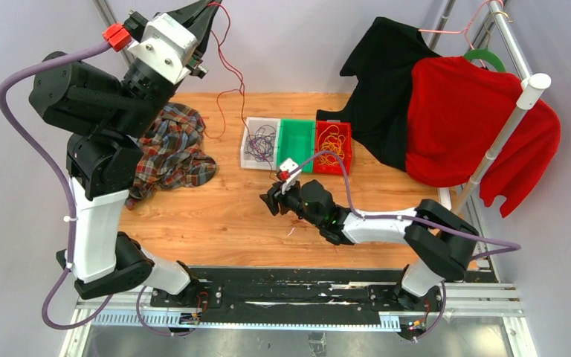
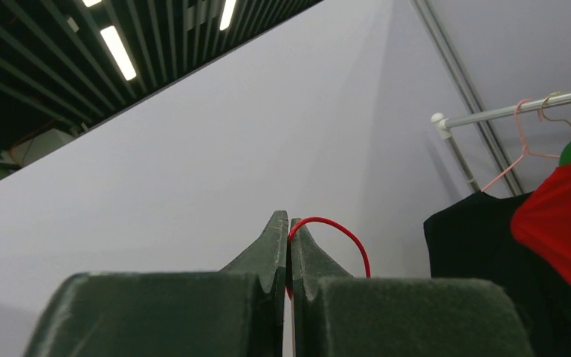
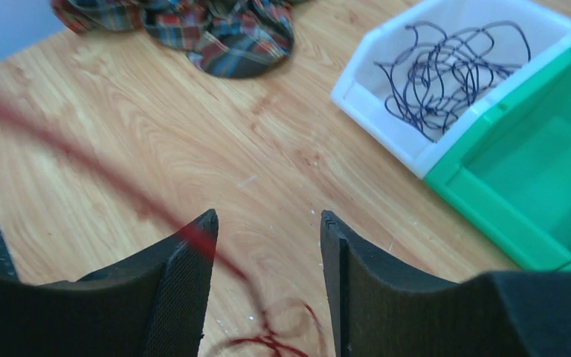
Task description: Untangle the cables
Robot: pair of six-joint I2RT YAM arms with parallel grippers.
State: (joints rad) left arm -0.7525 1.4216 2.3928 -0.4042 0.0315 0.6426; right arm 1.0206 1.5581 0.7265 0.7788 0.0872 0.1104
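Red cable [image 2: 334, 222] is hanging from the left gripper [image 2: 289, 225], which is clamping it tight high above the white bin [image 3: 375, 111]. Right gripper [image 3: 268, 227] is half open and closing, empty, near that bin, the strand crossing one finger. Purple cable [image 3: 446, 71] is lying inside the bin.

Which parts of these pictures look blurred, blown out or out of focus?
Right wrist view: the thin dark red cable is a smeared streak close to the lens, while the white plastic bin is in focus. Left wrist view: the long ceiling strip lights are blown out white. Top external view: evenly sharp.
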